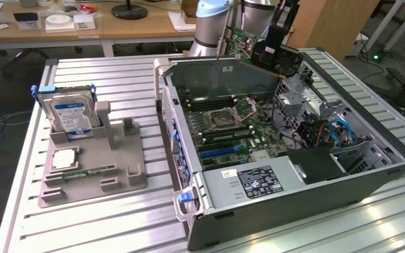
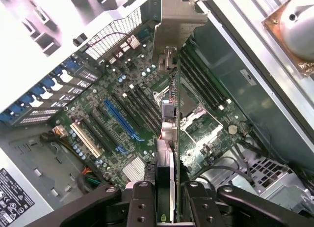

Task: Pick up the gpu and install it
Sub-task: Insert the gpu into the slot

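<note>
Gripper clamped on the gpu, card held edge-down above the open computer case — motherboard inside. Alongside, a grey holder tray carries an upright hard drive and a memory stick.

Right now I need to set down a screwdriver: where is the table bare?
Bare table slats lie behind the grey fixture, toward the desks, and in front of it at the near edge. A narrow strip runs between fixture and computer case. The case interior is crowded; the gripper holds the gpu over it.
</note>
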Controlling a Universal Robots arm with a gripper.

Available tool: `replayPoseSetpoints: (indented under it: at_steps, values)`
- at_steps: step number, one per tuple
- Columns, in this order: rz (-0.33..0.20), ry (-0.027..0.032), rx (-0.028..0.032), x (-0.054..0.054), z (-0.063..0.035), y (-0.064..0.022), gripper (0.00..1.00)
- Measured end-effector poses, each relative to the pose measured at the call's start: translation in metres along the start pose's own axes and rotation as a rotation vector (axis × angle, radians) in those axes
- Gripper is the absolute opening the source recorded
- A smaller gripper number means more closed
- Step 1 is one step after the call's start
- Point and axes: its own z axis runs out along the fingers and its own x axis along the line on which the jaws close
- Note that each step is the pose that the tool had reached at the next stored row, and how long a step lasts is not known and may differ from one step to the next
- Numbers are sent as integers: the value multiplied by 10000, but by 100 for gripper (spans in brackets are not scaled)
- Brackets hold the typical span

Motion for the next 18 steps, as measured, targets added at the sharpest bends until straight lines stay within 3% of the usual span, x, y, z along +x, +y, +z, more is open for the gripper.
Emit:
replayPoseSetpoints:
  at_steps: [5, 14, 18]
  values:
    - [-537, -78, 121, -1, 23, -3, 27]
    - [-2175, -29, 126, 0, 68, -5, 27]
    - [-2602, -11, 126, 3, 89, -8, 27]
